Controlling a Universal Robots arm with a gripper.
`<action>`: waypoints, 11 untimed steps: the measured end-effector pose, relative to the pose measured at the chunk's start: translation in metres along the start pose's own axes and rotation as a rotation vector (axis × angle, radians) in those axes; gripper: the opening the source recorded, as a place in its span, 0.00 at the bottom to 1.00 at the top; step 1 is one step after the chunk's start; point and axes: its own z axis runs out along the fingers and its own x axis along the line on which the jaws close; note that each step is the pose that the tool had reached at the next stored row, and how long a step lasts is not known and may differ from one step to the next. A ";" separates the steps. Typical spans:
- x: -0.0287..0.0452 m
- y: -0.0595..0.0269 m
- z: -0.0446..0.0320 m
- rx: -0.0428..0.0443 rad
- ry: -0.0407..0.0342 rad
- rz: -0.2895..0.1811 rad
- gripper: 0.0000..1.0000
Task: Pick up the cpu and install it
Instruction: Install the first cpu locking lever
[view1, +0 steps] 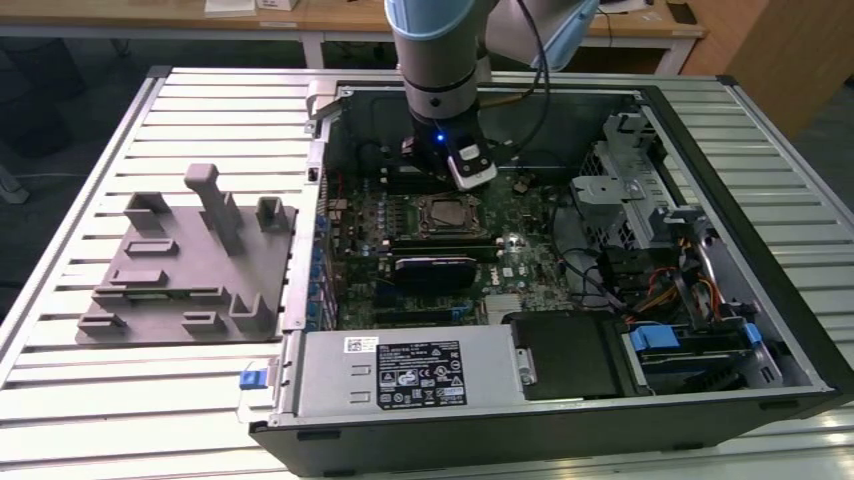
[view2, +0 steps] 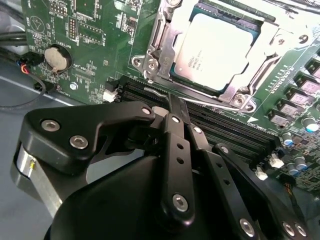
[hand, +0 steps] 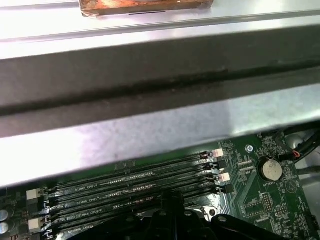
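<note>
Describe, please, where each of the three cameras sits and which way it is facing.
Exterior view: off the arm, high up, looking down into the open computer case; the arm shows.
Second wrist view: at the wrist, looking past the gripper, fingers shut, at the cpu in its socket.
First wrist view: at the wrist, looking over the gripper at the case wall.
Both wrist views share the memory slots and coin battery.

Bright glare on case wall (hand: 150, 125)

tray (view1: 187, 280): set on the table (view1: 134, 400), beside the case (view1: 561, 425)
battery (view2: 56, 57): fixed on the green board (view2: 95, 30)
</note>
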 end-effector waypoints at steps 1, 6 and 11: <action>0.0000 -0.0001 0.0003 0.0014 -0.0010 0.003 0.11; 0.0004 -0.0005 0.0020 0.0074 -0.0054 0.012 0.11; 0.0005 -0.0012 0.0032 0.0110 -0.0079 0.017 0.11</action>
